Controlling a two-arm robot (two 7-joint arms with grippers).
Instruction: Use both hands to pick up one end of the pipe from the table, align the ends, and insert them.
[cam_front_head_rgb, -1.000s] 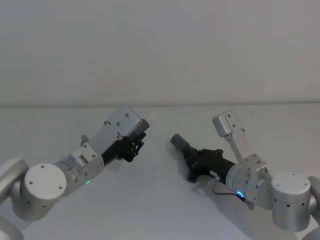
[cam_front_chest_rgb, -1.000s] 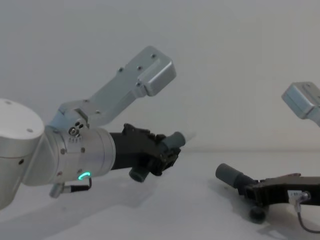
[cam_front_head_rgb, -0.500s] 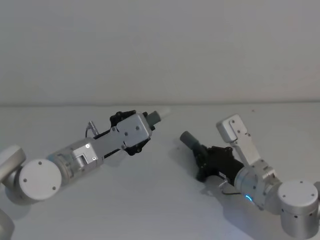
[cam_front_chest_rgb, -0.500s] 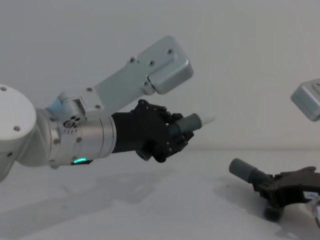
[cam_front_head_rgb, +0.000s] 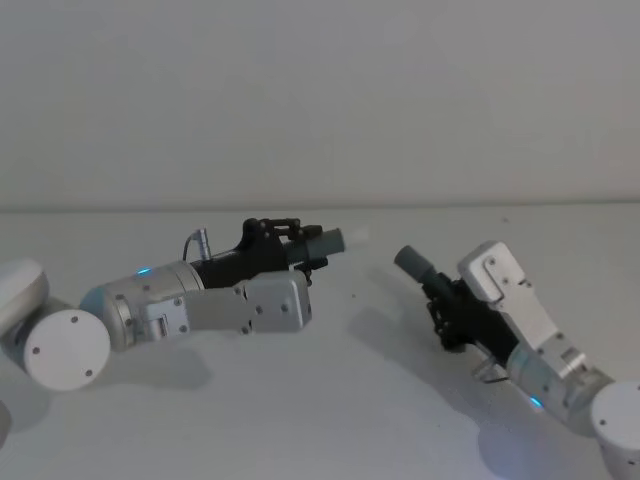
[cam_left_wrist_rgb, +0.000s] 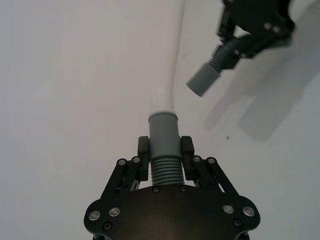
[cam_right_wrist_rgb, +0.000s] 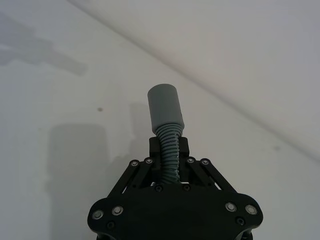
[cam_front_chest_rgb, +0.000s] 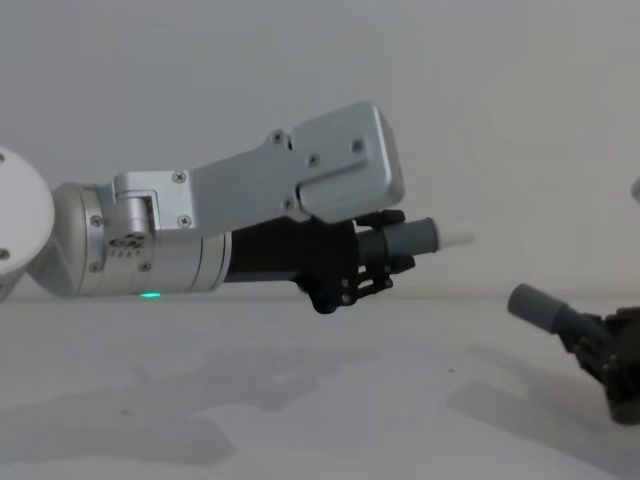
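White table (cam_front_head_rgb: 330, 420) beneath both arms. Wrist views: left gripper (cam_left_wrist_rgb: 164, 150) clamped on the left pipe (cam_left_wrist_rgb: 163, 132) at its ribbed neck; right gripper (cam_right_wrist_rgb: 169, 147) likewise clamped on the right pipe (cam_right_wrist_rgb: 165, 107). Chest view: white tip (cam_front_chest_rgb: 455, 233) higher than, and apart from, the grey mouth (cam_front_chest_rgb: 520, 298).

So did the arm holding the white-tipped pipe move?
Yes. In the chest view the left gripper with its pipe piece moved rightward and higher above the table's far edge.
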